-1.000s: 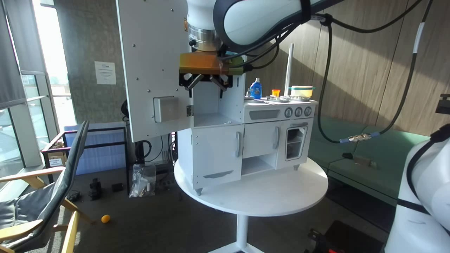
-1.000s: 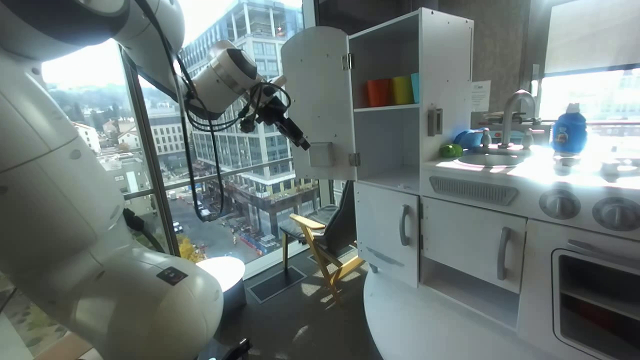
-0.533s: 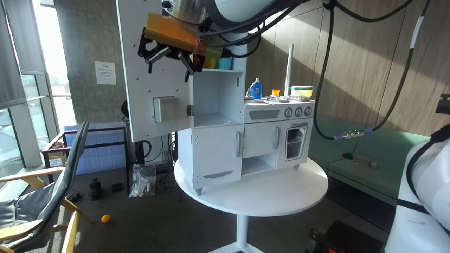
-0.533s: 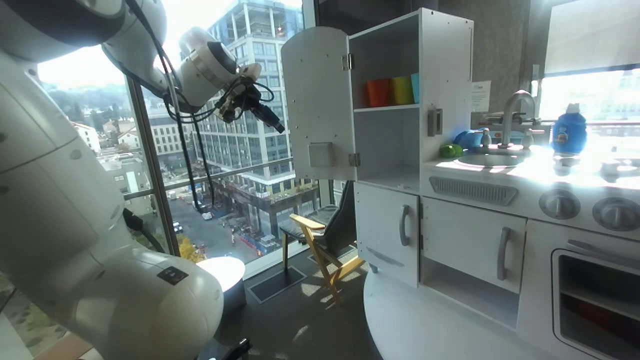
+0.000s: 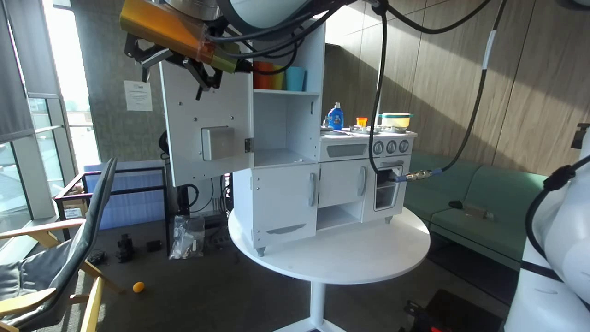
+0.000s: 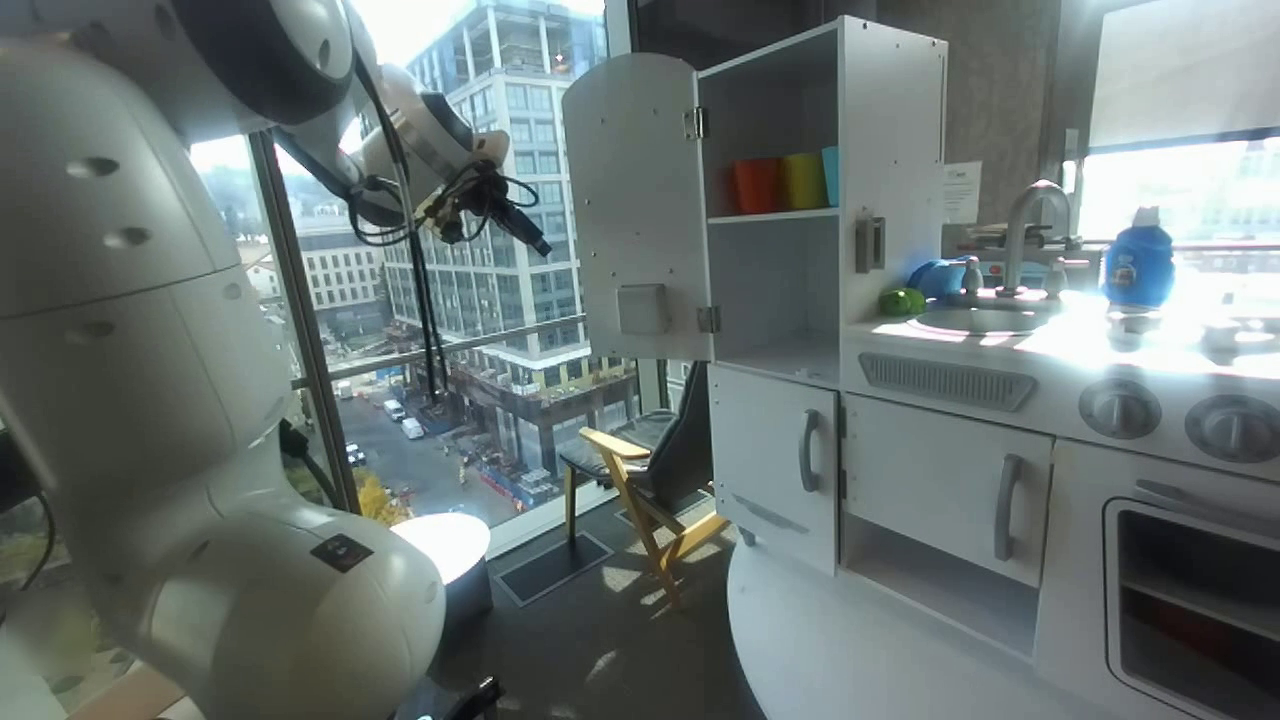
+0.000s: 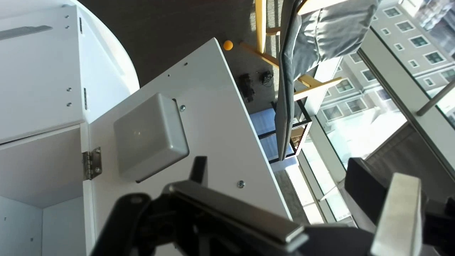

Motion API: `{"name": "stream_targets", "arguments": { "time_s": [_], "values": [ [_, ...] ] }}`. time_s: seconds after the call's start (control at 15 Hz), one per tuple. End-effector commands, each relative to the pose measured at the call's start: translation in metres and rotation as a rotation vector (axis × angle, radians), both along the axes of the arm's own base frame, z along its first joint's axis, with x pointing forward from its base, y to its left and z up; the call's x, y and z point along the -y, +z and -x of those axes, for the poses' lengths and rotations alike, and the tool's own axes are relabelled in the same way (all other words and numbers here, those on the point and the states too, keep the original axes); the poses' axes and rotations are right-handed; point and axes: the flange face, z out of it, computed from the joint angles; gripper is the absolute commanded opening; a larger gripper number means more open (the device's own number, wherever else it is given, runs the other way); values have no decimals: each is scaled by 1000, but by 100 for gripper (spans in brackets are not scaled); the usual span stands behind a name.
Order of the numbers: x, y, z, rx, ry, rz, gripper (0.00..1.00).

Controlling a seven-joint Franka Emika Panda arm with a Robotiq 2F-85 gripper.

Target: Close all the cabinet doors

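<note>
Upper door [image 6: 638,205]: unmoved, wide open.
Gripper [image 5: 172,85]: spread, empty, swung farther out toward the free edge [image 5: 168,127].
Closing: not yet begun; probably lining up for an outside push.

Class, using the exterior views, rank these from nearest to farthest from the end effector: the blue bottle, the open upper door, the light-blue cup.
1. Open upper door: just beyond the end effector.
2. Light-blue cup: on the shelf the door opens onto.
3. Blue bottle: on the counter, farthest of the three.
</note>
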Motion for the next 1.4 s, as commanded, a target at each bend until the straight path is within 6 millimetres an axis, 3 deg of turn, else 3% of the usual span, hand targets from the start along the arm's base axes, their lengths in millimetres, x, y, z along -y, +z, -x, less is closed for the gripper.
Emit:
{"name": "stream_targets", "arguments": {
  "time_s": [0.0, 0.33, 0.67, 0.8, 0.87, 1.07, 1.33],
  "values": [
    [-20, 7, -31, 74, -37, -18, 100],
    [-24, -11, -76, 162, -142, 38, 100],
    [-18, -17, -100, 246, -315, 116, 100],
    [-18, -23, -99, 233, -368, 155, 100],
    [-17, -36, -103, 213, -389, 194, 100],
    [-17, -61, -81, 175, -419, 305, 100],
    [-4, -77, -54, 160, -473, 412, 100]
  ]
}}
